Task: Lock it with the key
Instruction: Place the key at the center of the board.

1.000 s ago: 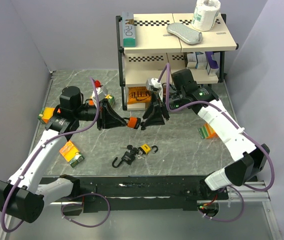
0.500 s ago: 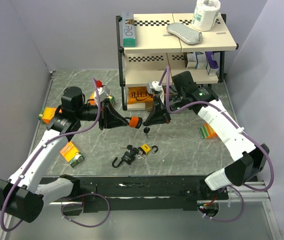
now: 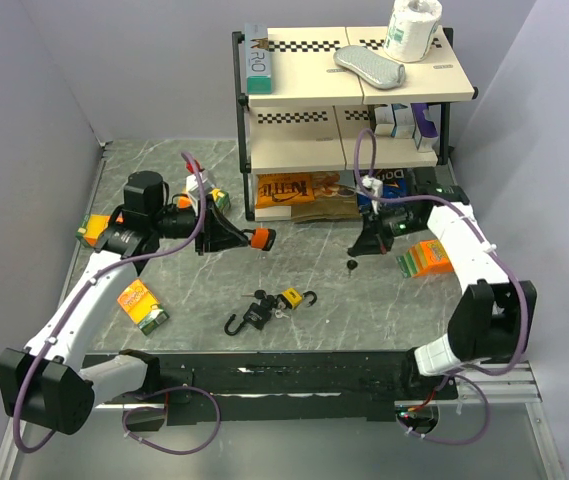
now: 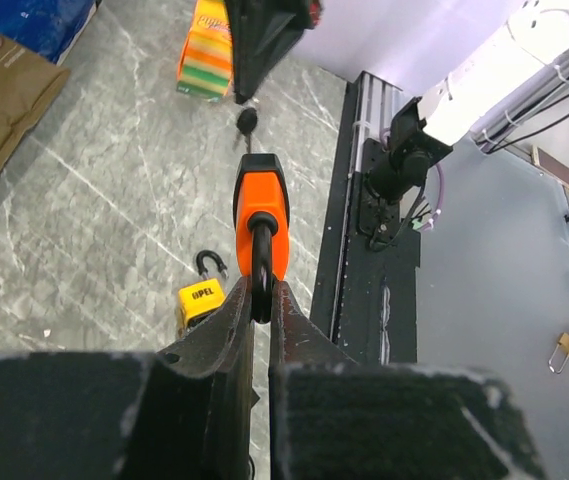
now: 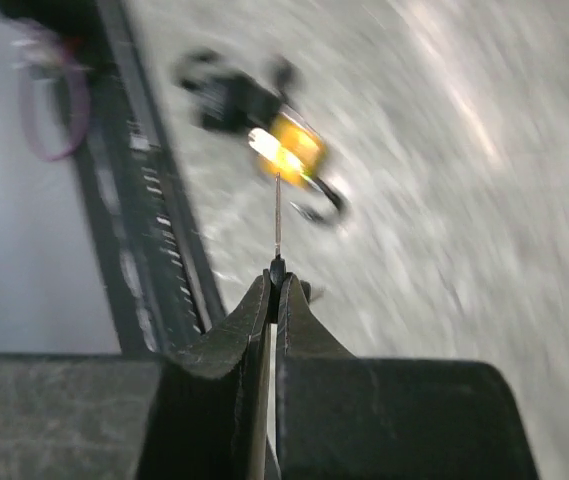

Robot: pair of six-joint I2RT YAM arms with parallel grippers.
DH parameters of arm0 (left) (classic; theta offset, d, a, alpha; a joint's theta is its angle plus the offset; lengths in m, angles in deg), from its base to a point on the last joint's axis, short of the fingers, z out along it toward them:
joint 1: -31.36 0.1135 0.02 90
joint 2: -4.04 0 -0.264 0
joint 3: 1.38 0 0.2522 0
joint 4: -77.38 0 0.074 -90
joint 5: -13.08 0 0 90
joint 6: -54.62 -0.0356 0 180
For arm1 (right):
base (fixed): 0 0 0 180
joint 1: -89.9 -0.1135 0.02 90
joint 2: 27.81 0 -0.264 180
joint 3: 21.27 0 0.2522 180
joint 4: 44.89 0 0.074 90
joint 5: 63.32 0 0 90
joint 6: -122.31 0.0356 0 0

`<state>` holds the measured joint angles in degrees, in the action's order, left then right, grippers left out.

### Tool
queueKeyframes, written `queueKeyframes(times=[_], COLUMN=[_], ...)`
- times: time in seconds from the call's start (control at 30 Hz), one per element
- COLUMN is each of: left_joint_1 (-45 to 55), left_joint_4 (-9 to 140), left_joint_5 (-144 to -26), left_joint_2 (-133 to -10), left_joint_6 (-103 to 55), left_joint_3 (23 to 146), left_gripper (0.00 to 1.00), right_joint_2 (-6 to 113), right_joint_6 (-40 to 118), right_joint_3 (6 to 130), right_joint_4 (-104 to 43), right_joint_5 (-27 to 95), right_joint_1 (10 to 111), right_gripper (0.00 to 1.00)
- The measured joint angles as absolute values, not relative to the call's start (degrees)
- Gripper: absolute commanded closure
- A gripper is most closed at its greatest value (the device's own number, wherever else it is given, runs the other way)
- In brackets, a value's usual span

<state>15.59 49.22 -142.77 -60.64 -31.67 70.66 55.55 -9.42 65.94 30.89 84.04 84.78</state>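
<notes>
My left gripper (image 3: 247, 238) is shut on the black shackle of an orange padlock (image 3: 262, 239), holding it above the table with the body pointing right. In the left wrist view the padlock (image 4: 261, 205) sticks out past the closed fingertips of my left gripper (image 4: 261, 295). My right gripper (image 3: 364, 245) is well right of the padlock, shut on a small key (image 3: 351, 266) that hangs below it. In the right wrist view my right gripper (image 5: 275, 285) pinches the key (image 5: 277, 215) edge-on, blade pointing outward. The key also shows in the left wrist view (image 4: 247, 120).
A cluster of padlocks, one yellow (image 3: 289, 298), lies on the table near the front. A shelf rack (image 3: 349, 90) stands at the back with boxes and a snack bag (image 3: 289, 188). Small boxes lie at left (image 3: 142, 306), far left (image 3: 92, 230) and right (image 3: 424, 258).
My right gripper has pulled away from the orange padlock to the right, taking the key with it. The left gripper still holds the padlock, shifted slightly left.
</notes>
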Motion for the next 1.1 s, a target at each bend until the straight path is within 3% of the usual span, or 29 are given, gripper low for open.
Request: queueKeyframes(times=[0.23,0.53,0.6,0.73,0.9,1.1], left_joint_1=[15.59,15.59,15.59,15.59,15.59,15.38], left_joint_4=[45.24,39.89,38.86,38.25,38.07,38.99], left_joint_5=[-140.6,-137.78,-137.21,-136.95,-137.0,-137.02], left_joint_2=[-61.84,-63.09,-63.09,-63.33,-63.57,-64.88], left_joint_6=[-37.03,-43.48,-44.4,-45.31,-44.9,-41.58], left_joint_3=[70.99,71.38,71.56,71.56,71.56,71.54], left_gripper=[0.99,0.99,0.99,0.99,0.99,0.99], right_joint_2=[64.27,78.26,79.52,79.96,79.98,76.44], right_joint_6=[-2.25,7.91,8.43,9.2,10.62,10.53], right_joint_3=[62.21,65.79,66.6,67.1,67.1,65.22], right_joint_4=[20.53,12.99,12.22,11.52,10.01,8.29], right_joint_5=[72.13,62.1,61.11,59.82,59.02,60.63], right_joint_1=[93.81,94.29,94.29,94.27,94.18,94.18], right_gripper=[1.0,1.0,0.96,0.74,0.39,0.24])
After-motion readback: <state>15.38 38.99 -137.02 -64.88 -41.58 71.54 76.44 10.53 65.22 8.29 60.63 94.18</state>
